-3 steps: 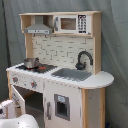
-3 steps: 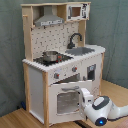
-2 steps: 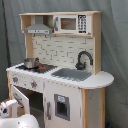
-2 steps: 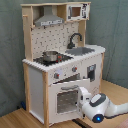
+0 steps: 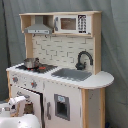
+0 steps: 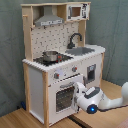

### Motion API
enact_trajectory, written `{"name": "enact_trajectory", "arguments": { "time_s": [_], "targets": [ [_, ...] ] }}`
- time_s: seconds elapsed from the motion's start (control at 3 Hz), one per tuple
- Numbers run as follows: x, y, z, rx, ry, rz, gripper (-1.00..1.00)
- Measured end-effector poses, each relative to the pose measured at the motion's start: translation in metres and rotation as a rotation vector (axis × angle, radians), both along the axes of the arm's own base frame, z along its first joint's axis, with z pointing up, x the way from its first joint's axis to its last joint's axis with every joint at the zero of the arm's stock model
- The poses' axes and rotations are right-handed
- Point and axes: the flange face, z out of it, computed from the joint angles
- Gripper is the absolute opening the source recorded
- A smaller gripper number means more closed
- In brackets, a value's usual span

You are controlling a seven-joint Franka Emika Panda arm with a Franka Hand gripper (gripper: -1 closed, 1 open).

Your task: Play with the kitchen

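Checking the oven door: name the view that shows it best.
The second exterior view: the oven door faces it, with the gripper at its edge. The first exterior view shows it low and at an angle.

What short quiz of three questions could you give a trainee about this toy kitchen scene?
1. True or false: a metal pot stands on the stovetop of the toy kitchen.
2. Multiple choice: in the second exterior view, the gripper is nearest to
A. the faucet
B. the oven door
C. the hood
3. Fill in: the black faucet stands behind the grey ____.

Key
1. True.
2. B. The gripper is at the oven door's edge; whether it touches the door cannot be told.
3. sink.
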Motion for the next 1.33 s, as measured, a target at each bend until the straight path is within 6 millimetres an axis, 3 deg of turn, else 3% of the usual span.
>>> {"name": "enact_trajectory", "arguments": {
  "time_s": [0.33,0.67,1.33],
  "targets": [
    [-0.002,0.002,0.029,0.082,-0.063,0.005,1.00],
    [-0.024,0.013,0.040,0.001,-0.056,0.052,1.00],
    [-0.059,0.039,0.097,-0.083,-0.120,0.165,1.00]
  ]
}}
